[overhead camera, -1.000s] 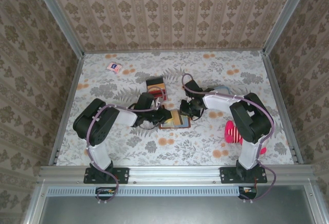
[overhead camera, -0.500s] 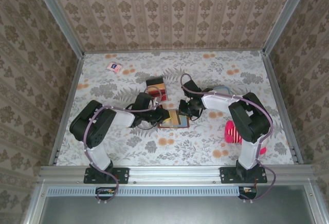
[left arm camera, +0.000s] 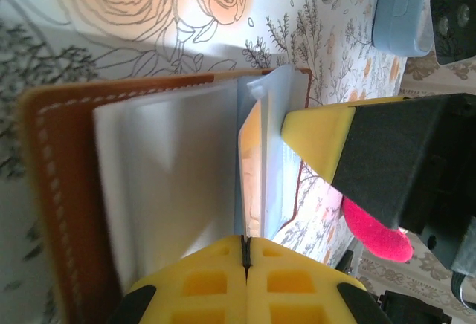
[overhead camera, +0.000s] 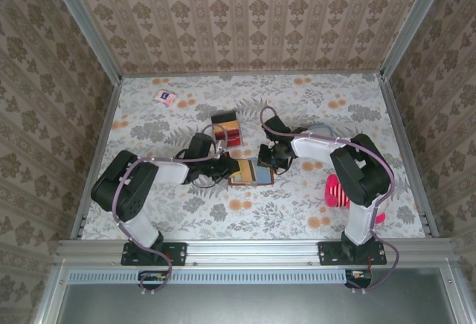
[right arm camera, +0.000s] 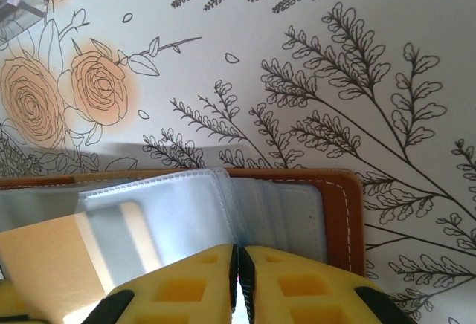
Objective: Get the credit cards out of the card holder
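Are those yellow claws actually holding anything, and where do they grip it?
Both are at the open card holder: the left gripper seems to pinch a clear sleeve's edge, the right gripper another sleeve; contact is hidden.

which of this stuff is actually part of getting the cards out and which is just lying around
For the job: card holder; card in its clear sleeve.

Lying about: pink-and-white packet; red-and-orange tray; pink striped object; light blue object.
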`<state>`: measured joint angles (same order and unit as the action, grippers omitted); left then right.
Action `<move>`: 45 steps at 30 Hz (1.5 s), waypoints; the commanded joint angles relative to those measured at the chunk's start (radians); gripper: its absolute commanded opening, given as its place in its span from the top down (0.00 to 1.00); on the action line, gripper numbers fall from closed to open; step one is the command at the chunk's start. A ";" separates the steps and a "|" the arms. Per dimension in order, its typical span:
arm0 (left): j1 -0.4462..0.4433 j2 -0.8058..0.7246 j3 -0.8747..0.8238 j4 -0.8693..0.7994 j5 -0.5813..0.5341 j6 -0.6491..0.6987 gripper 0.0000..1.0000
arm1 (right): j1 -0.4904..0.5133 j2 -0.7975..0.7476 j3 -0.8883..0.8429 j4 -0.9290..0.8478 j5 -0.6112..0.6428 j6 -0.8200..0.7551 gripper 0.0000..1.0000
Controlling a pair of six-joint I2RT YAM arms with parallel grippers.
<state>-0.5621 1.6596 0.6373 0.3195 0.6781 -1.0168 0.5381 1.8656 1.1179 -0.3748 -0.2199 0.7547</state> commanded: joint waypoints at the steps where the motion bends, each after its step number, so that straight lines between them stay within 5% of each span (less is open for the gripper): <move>1: 0.020 -0.078 -0.003 -0.166 -0.012 0.104 1.00 | 0.000 0.063 -0.028 -0.100 0.082 -0.018 0.82; 13: 0.072 -0.372 0.199 -0.780 -0.206 0.493 1.00 | 0.007 -0.141 0.016 0.027 -0.096 -0.038 0.70; 21: 0.094 -0.423 0.369 -0.916 -0.344 0.736 1.00 | 0.003 -0.314 0.012 0.094 -0.120 -0.050 0.51; 33: 0.100 -0.312 0.663 -0.919 -0.437 1.119 1.00 | -0.043 -0.440 -0.102 0.072 0.004 -0.087 0.01; 39: 0.134 -0.172 0.768 -0.959 -0.278 1.487 1.00 | -0.094 -0.468 -0.144 0.058 0.017 -0.087 0.00; 45: 0.134 0.039 0.957 -1.110 -0.381 1.635 1.00 | -0.120 -0.523 -0.189 0.049 0.016 -0.071 0.00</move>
<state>-0.4309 1.6379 1.5135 -0.6792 0.3176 0.4603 0.4244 1.3785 0.9581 -0.3004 -0.2195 0.6800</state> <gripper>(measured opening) 0.046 0.999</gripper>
